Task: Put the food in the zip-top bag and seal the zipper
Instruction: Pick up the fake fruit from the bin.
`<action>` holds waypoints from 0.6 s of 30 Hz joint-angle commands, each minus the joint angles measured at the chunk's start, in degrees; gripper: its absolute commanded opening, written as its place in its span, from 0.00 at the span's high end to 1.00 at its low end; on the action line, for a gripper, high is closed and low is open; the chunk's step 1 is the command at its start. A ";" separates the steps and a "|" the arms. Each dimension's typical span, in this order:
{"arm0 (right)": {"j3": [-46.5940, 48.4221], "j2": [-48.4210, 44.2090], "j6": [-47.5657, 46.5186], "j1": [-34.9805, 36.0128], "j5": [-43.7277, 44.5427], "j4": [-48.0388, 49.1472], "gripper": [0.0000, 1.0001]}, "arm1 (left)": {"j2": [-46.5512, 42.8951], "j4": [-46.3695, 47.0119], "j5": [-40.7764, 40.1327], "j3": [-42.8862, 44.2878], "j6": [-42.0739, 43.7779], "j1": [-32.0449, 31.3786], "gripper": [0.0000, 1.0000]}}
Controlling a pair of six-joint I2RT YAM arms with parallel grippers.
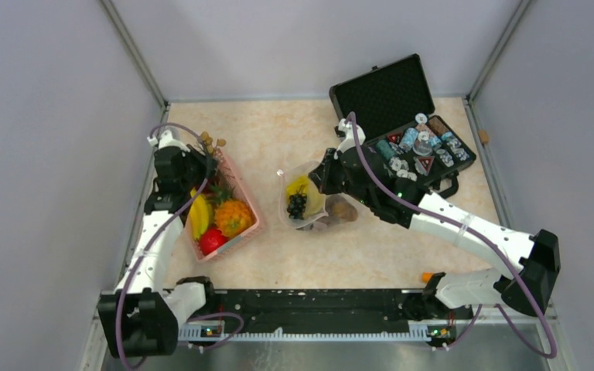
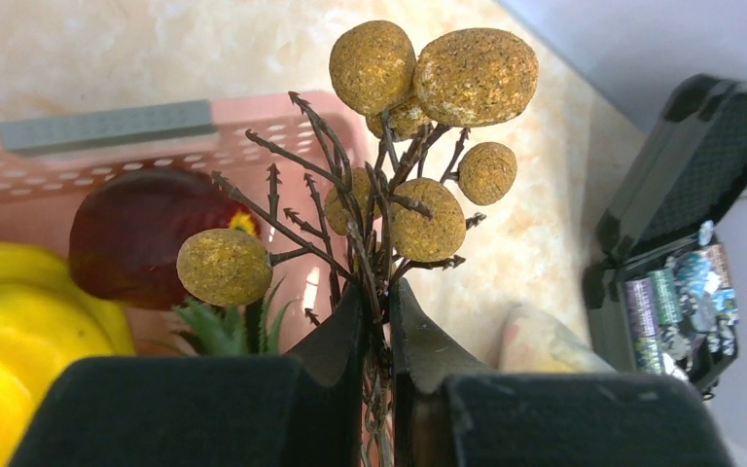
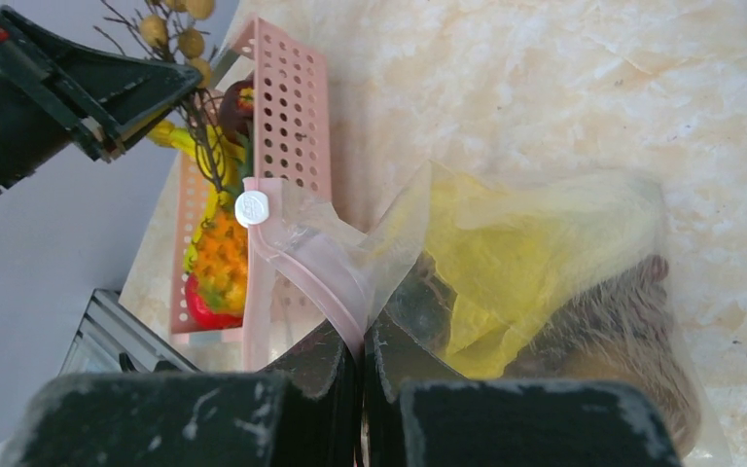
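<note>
One clear crinkly zip-top bag (image 3: 401,222) (pink zipper (image 3: 313,270), yellow food (image 3: 530,261) inside)

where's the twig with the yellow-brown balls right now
The twig bunch is pinched by its stems in the left gripper, at the far end of the pink basket, on the left side of the top view.

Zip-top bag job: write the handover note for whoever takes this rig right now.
Left gripper: shut on the stem of a twig bunch of brown-yellow balls, above the pink basket.
Right gripper: shut on the zipper at the mouth of the bag.
Done: yellow piece, grape bunch and brown ball are bagged.
To do: bag the twig bunch, banana, orange fruit and red piece; then seal.
</note>
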 commanded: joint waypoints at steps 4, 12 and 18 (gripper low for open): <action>1.35 -0.97 -0.01 -0.47 0.67 3.30 1.00 | 5.96 -0.27 0.74 -4.50 2.19 0.08 1.00; 1.64 -0.49 0.02 -0.47 0.14 3.55 1.00 | 14.55 -0.15 -0.20 -4.71 3.53 0.05 1.00; 1.96 -0.29 -0.24 -0.49 0.76 2.90 1.00 | 2.82 -0.34 -3.38 -4.64 3.96 0.09 1.00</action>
